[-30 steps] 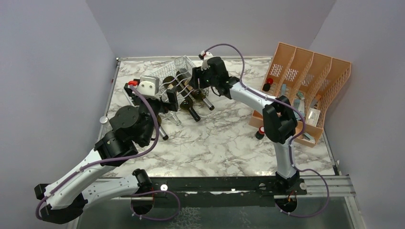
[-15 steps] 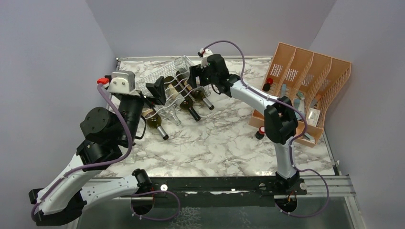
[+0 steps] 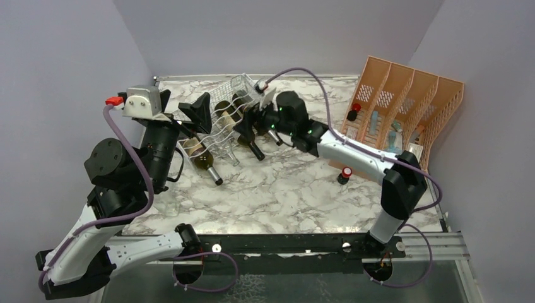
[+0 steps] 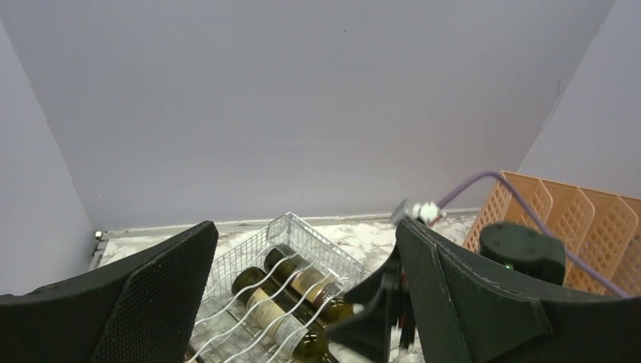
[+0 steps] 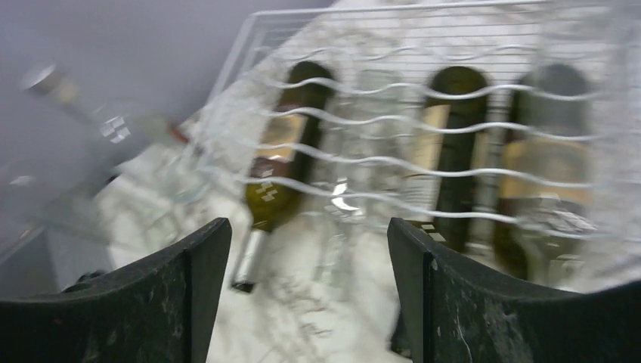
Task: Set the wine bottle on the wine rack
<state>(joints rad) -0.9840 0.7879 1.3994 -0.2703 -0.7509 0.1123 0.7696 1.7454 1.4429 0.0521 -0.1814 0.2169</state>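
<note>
Both arms reach toward the wine rack (image 3: 236, 85), which stands at about 11 o'clock on the bench (image 3: 296, 189). The left end effector (image 4: 306, 242) hangs above the rack with its jaws wide apart and nothing between them. The right end effector (image 5: 306, 234) is well above the bench at the rack's 3 o'clock side, also open and empty, and it faces the necks.

No arm holds a bottle. Several wine bottles (image 5: 452, 144) lie on their sides in the rack, and I cannot tell which one the task means. I think they lie flat because the wavy wires make a cradle for each round body, so it cannot roll. The necks point out toward 5 o'clock.

The rack is thin silvery wire with boxy grid walls. The bottles are smooth dark glass with pale paper labels. One between them seems clear, but the picture is blurred. The bench is white marble with grey veins.
</note>
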